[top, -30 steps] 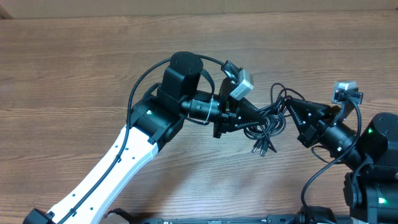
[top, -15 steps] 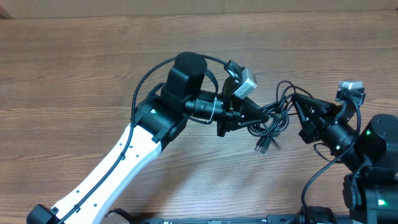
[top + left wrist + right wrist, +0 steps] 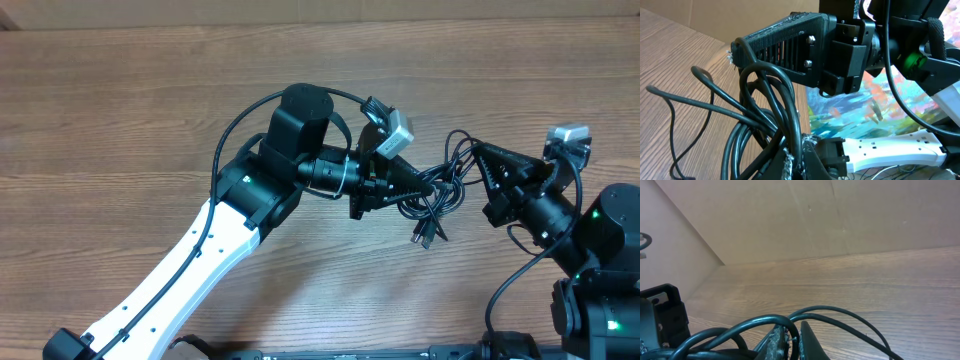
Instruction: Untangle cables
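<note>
Your left arm (image 3: 190, 250) comes in from the near left, its white link slanting up toward the middle of the counter (image 3: 120, 100). Its black wrist is turned to point right, so the left claw (image 3: 427, 186) lies close to level, pinched together on the cables (image 3: 442, 198). Your right arm (image 3: 590, 230) rises from the near right corner and angles toward the far left. The right claw (image 3: 477, 151) is clamped on a loop at the bundle's right side. The cables sit as a knotted bunch between the two claws, right of centre. A couple of plug ends (image 3: 425, 238) trail off its near side, and thin loops stick out on the far side.
</note>
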Controlling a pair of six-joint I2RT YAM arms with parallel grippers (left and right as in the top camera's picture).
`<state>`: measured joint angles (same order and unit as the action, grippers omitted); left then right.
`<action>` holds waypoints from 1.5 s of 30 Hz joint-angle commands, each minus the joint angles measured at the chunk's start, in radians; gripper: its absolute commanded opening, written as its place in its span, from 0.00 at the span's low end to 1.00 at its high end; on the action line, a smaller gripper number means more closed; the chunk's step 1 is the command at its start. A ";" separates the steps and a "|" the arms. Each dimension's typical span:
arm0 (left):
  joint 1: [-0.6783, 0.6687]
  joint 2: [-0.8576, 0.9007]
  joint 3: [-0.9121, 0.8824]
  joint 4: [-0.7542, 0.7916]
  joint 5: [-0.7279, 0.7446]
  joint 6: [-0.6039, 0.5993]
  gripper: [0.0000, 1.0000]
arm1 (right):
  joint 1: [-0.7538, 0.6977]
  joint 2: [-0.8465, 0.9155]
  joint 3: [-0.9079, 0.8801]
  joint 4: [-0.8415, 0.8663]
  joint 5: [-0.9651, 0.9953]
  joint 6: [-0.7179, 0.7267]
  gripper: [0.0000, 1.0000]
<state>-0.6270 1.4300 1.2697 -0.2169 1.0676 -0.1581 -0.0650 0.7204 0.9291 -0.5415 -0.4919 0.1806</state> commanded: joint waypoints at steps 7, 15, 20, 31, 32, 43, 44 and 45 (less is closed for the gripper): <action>0.000 -0.027 0.008 -0.016 0.134 -0.006 0.04 | -0.042 0.011 0.007 -0.021 0.369 -0.029 0.04; 0.000 -0.027 0.008 -0.017 0.134 -0.006 0.04 | -0.042 0.011 0.007 -0.031 0.468 -0.033 0.04; 0.000 -0.027 0.008 -0.016 0.134 -0.006 0.04 | -0.042 0.011 0.007 -0.036 0.469 -0.033 0.04; 0.000 -0.027 0.008 -0.003 0.128 -0.006 0.04 | -0.042 0.011 0.007 -0.229 0.316 -0.032 0.57; 0.000 -0.027 0.008 -0.003 0.126 -0.006 0.04 | -0.042 0.011 0.007 -0.241 0.287 -0.032 0.58; 0.030 -0.027 0.008 -0.004 0.024 -0.067 0.04 | -0.042 0.011 0.008 -0.296 -0.042 -0.032 0.59; 0.042 -0.027 0.008 -0.004 0.021 -0.080 0.04 | -0.042 0.011 0.008 -0.300 -0.045 -0.032 0.59; 0.055 -0.027 0.008 -0.004 0.021 -0.095 0.04 | -0.042 0.011 0.008 -0.303 -0.044 -0.032 0.59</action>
<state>-0.6067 1.4269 1.2694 -0.2317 1.1194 -0.1947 -0.1051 0.7395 0.9291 -0.8413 -0.4561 0.1463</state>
